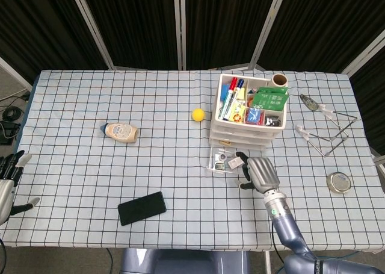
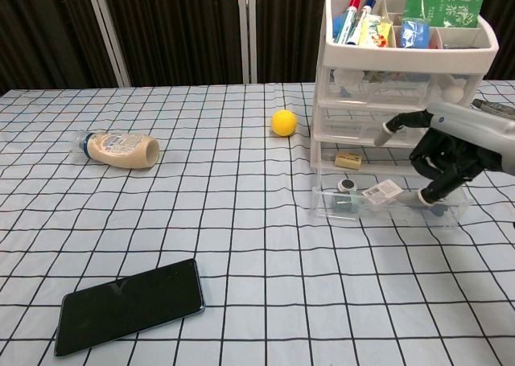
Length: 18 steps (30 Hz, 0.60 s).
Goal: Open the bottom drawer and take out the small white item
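Observation:
The white three-drawer unit [image 1: 248, 118] [image 2: 398, 100] stands at the table's right, its clear bottom drawer [image 1: 224, 161] [image 2: 385, 207] pulled out toward me. The small white item [image 2: 381, 191] [image 1: 235, 162] lies in that drawer, next to a small dark round piece [image 2: 348, 185]. My right hand [image 1: 260, 172] [image 2: 441, 155] hovers over the drawer's right end, fingers apart and holding nothing; one finger [image 2: 393, 129] points at the middle drawer's front and the thumb tip hangs just right of the white item. My left hand [image 1: 6, 182] rests open at the table's left edge.
A yellow ball [image 1: 198, 114] [image 2: 283, 122] sits left of the unit. A bottle [image 1: 120, 131] [image 2: 121, 149] lies on its side mid-left, and a black phone [image 1: 141, 208] [image 2: 129, 306] lies near the front edge. A wire stand [image 1: 328, 129] and round tin [image 1: 340, 182] are at far right.

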Available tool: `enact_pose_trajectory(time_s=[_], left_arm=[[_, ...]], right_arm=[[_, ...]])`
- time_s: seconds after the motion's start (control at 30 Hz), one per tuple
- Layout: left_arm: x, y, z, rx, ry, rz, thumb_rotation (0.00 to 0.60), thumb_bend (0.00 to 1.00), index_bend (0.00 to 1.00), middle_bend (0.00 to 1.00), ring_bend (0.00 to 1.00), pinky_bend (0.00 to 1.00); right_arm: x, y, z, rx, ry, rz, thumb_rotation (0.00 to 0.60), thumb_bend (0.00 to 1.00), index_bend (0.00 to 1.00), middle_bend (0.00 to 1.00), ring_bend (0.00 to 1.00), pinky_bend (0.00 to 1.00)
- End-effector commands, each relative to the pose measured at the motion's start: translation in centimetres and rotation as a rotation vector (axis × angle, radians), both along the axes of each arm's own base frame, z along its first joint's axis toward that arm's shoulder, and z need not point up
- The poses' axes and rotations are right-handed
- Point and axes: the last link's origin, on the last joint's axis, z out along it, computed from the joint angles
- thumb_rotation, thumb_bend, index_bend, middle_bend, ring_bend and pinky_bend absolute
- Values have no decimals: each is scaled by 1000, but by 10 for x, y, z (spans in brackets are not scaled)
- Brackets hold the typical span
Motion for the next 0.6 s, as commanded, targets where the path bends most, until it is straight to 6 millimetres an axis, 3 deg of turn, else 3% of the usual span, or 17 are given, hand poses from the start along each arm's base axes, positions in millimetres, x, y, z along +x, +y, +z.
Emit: enact_pose_trajectory(time_s=[0.03,0.3,0.6], left_arm=[[0,0,0,8,-4,-9,600,0,0,0,0,0],[0,0,-1,10,1,-12,600,0,0,0,0,0],[0,0,-2,12,5,-12,600,0,0,0,0,0]], right_arm=[[1,-9,8,-6,62,53,600,36,222,867,880,792],[5,-26,24,-83,242,224,600,19,298,985,975,808],[3,-36,22,-65,335,308,600,18,426,1000,999,809]])
